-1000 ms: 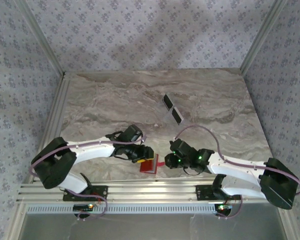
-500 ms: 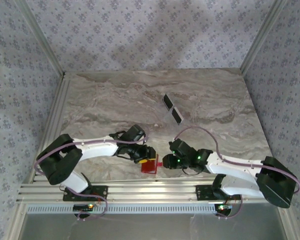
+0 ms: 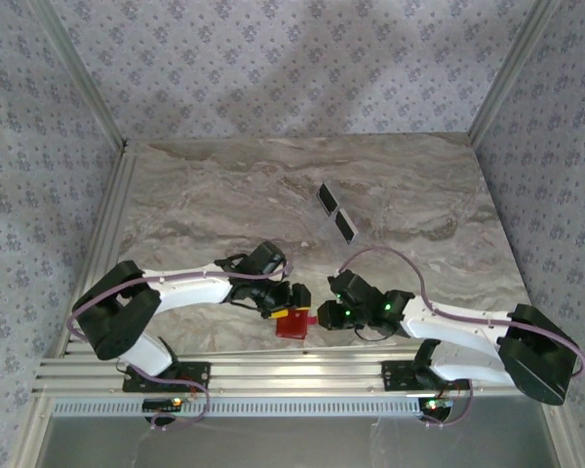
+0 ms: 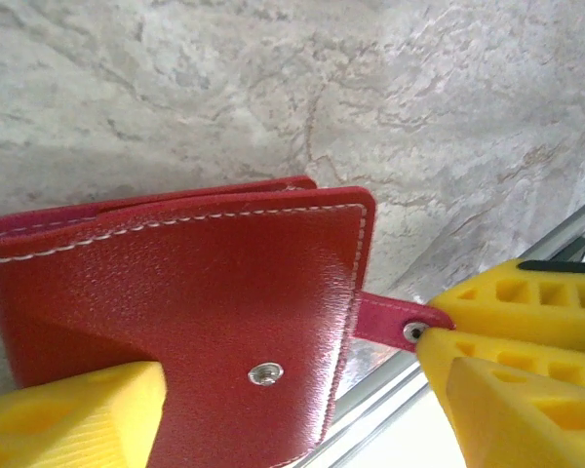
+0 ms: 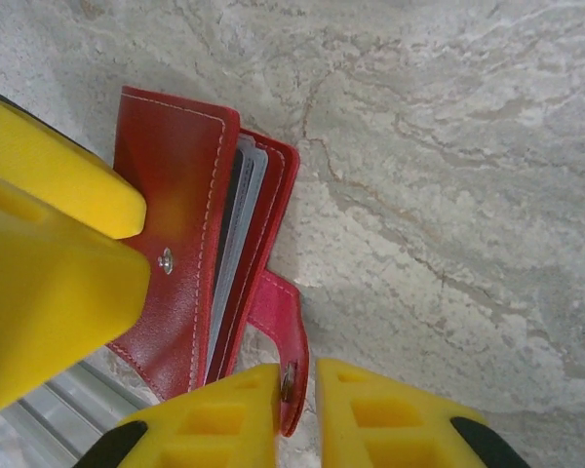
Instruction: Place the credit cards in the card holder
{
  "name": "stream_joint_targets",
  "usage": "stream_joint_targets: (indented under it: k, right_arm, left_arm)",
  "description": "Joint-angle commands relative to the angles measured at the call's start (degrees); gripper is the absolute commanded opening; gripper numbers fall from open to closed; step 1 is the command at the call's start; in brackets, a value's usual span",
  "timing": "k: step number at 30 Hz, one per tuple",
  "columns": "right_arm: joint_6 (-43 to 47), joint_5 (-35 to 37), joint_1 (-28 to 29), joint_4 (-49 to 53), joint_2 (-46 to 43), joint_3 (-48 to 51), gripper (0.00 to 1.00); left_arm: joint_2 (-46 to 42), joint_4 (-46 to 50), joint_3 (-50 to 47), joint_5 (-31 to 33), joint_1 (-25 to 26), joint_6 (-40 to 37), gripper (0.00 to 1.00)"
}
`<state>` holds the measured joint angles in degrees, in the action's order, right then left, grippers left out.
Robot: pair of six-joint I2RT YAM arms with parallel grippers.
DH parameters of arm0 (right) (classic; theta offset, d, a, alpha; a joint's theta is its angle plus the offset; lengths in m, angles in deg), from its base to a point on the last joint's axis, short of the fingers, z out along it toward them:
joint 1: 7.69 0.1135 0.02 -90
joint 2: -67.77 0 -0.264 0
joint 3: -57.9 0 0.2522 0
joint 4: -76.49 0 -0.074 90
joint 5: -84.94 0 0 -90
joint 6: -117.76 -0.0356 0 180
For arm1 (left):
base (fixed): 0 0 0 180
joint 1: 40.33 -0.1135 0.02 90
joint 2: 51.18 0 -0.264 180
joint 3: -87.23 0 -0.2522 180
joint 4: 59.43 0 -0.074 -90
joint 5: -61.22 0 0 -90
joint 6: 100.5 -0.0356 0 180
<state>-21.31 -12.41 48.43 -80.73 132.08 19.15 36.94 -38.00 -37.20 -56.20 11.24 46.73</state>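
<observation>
- Wallpapered walls [image 3: 273, 68], pale with a small repeating flower print, close in three sides beyond the card holder [image 3: 292, 326].
- One marbled grey-beige table [image 3: 419, 175] carries the card holder near its front edge, roughly midway across.
- One band of aluminium rails [image 3: 302, 375] runs just on the near side of the card holder.
- Two white-and-black arms: the left arm [image 3: 175, 288] reaches the card holder from its left, the right arm [image 3: 448, 327] from its right.
- Two grippers with yellow fingers:
  - The left gripper [image 4: 302, 380] stands with jaws wide apart, straddling the card holder's cover and gripping nothing. I cannot tell whether a fingertip touches the leather.
  - The right gripper [image 5: 297, 385] is pinched almost closed on the card holder's strap [image 5: 276, 312].
- One card holder, red with pale stitching, folded with its cover slightly agape. Pale card edges [image 5: 236, 219] show inside, but their number cannot be told.
- Two dark credit cards [image 3: 344, 225] lie in a diagonal line, just beside each other, well beyond the card holder.
- Two metal snaps: one on the cover [image 4: 265, 371], one on the strap.
</observation>
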Motion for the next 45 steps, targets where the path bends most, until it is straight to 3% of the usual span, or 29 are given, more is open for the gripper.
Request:
stream_joint_targets:
  k: [1,4,12,19,22,30,45]
  right_arm:
    - [1.08,-0.18,-0.1,0.73,-1.11,-0.67,0.13]
    - [1.2,-0.37,-0.12,0.81,-1.31,-0.82,0.03]
    - [1.75,-1.66,0.07,-0.98,-1.21,-1.45,0.01]
    - [3.25,-3.43,0.48,-1.55,1.92,-4.68,0.0]
    - [3.55,-3.87,0.66,-1.8,3.61,-5.95,0.01]
    - [4.92,-5.67,0.62,-1.95,8.56,-9.92,0.06]
    - [5.85,-9.42,0.25,-4.13,17.73,-14.72,0.19]
  left_arm:
    - [0.49,3.06,-0.49,3.72,0.46,-0.63,0.81]
    - [-0.02,2.85,-0.92,4.21,0.42,-0.28,0.81]
    - [-3.83,6.11,-0.76,5.94,-0.28,-0.39,0.84]
    - [-13.88,10.94,-3.75,7.63,-3.63,-0.07,0.88]
    - [-17.39,10.43,-6.63,7.46,-5.53,0.4,0.83]
    - [-12.96,4.32,-10.25,3.87,-6.22,-1.2,0.39]
    - [-10.66,1.65,-11.6,3.07,-6.13,-1.16,0.38]
